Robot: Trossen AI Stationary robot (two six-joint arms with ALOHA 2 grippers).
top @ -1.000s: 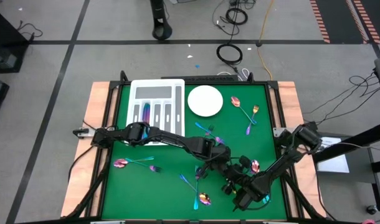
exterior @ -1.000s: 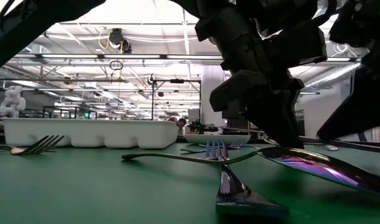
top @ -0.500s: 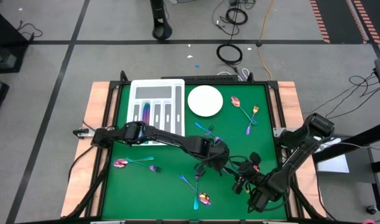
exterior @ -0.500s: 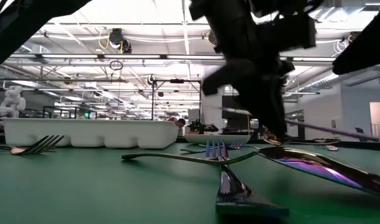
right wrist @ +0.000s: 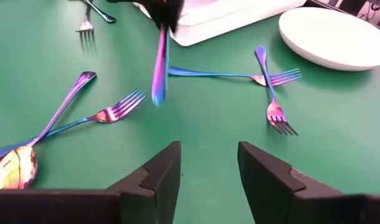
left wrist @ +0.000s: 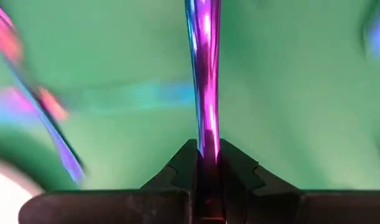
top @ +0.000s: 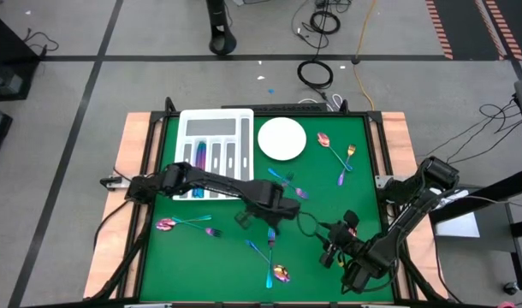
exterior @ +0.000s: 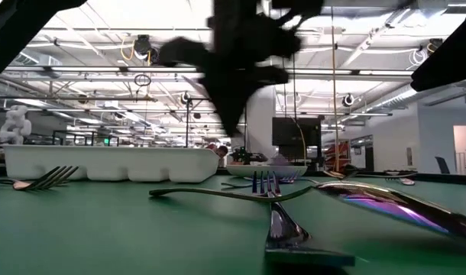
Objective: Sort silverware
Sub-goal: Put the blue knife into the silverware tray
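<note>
Green mat [top: 201,265] on the table, industrial hall behind. Left gripper [left wrist: 202,163] mid-table, clamped on an iridescent utensil [left wrist: 202,74], lifted clear. Right gripper [right wrist: 209,168] near front right, jaws apart, empty. Loose forks [right wrist: 115,111], spoon [top: 281,274]; white tray [top: 215,128], plate [top: 281,139] at back.

Thin iridescent metal forks and spoons [right wrist: 267,93] shine glossy pink, blue and purple on the matt green cloth-like table mat [right wrist: 209,134]; the round white plate [right wrist: 339,34] at upper right looks smooth, and the black gripper fingers [right wrist: 149,180] matt plastic.
</note>
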